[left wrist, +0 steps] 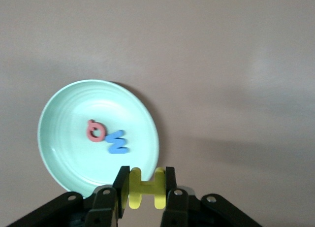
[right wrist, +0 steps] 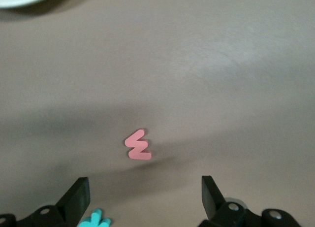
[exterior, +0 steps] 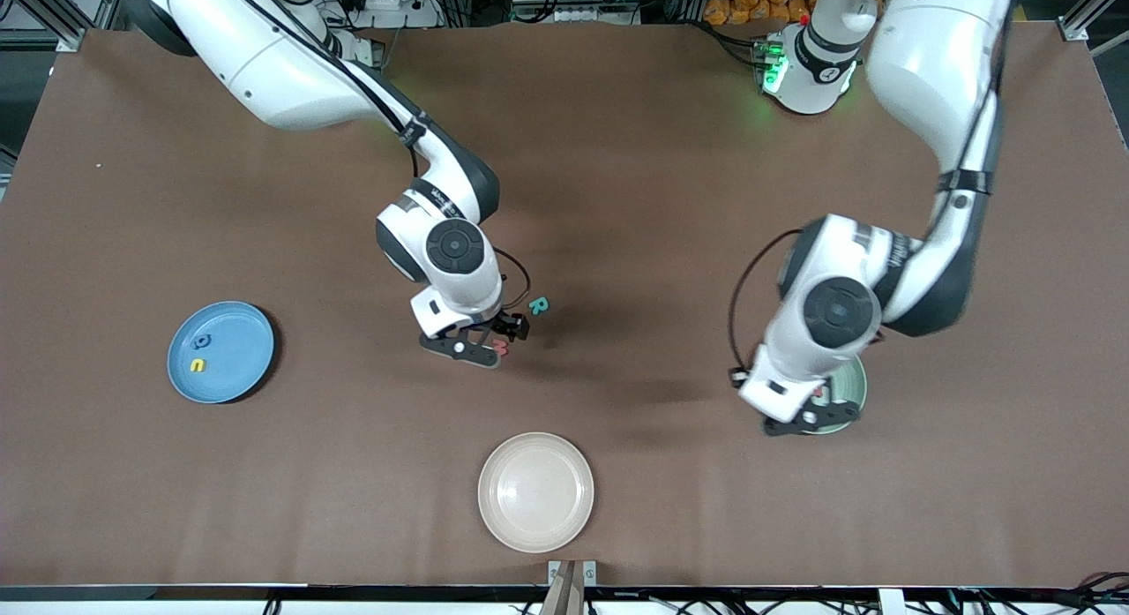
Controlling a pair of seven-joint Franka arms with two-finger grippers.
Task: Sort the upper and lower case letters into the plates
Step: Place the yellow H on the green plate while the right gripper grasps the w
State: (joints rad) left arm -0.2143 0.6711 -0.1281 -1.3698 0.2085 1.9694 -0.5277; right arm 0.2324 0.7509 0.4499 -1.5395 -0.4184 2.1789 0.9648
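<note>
front view: your right gripper hangs low over the middle of the table, right above a red letter that its fingers mostly hide. a teal letter r lies just beside it, farther from the camera. your left gripper sits over the mint plate at the left arm's end, and its wrist covers most of that plate, so you can't read the plate's contents here. the blue plate at the right arm's end holds a yellow letter and a blue letter, both too small to read. the cream plate nearest the camera holds nothing.

left wrist view: your left gripper is clamped on a yellow h, held flat with its crossbar spanning between the pads. it hangs over the plate's rim rather than its middle, so i'd judge the release wants a small carry inward, toward the red letter and blue letter lying touching in the well. the ends of the h all show between the fingers.

right wrist view: your right gripper is spread wide and grips nothing. the red zigzag letter lies flat on the table, centred between the fingers and slightly ahead of them, its long axis tilted across the line joining the fingertips. a straight descent looks enough. only a corner of the teal letter shows at the frame's edge.
</note>
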